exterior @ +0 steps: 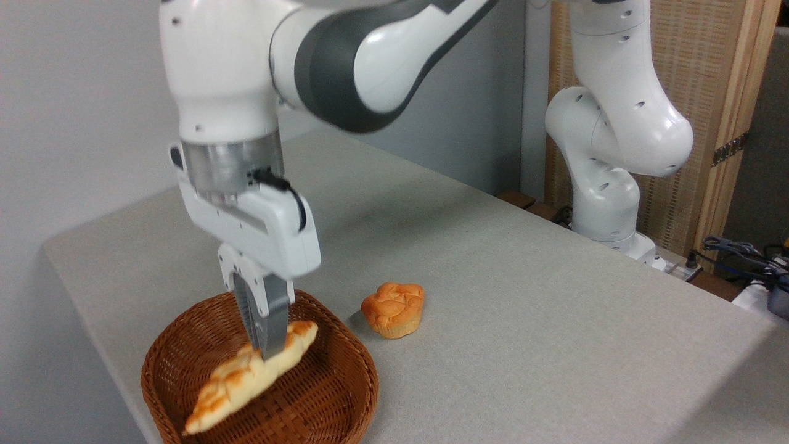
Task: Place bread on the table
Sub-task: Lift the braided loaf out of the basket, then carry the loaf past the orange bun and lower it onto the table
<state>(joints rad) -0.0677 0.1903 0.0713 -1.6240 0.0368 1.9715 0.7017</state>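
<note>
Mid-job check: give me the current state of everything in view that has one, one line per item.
gripper: shut on the bread, pointing down.
bread: held near its upper end, tilted, hanging over the basket.
basket: upright on the table, nothing else seen inside.
bun: resting on the table, right of the basket, untouched.
table: bread not yet on it.

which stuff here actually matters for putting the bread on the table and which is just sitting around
Part of the job:
braided bread, held in the shut gripper above the basket
table
wicker basket

Just lying about:
small orange bun
cables at the right edge
</note>
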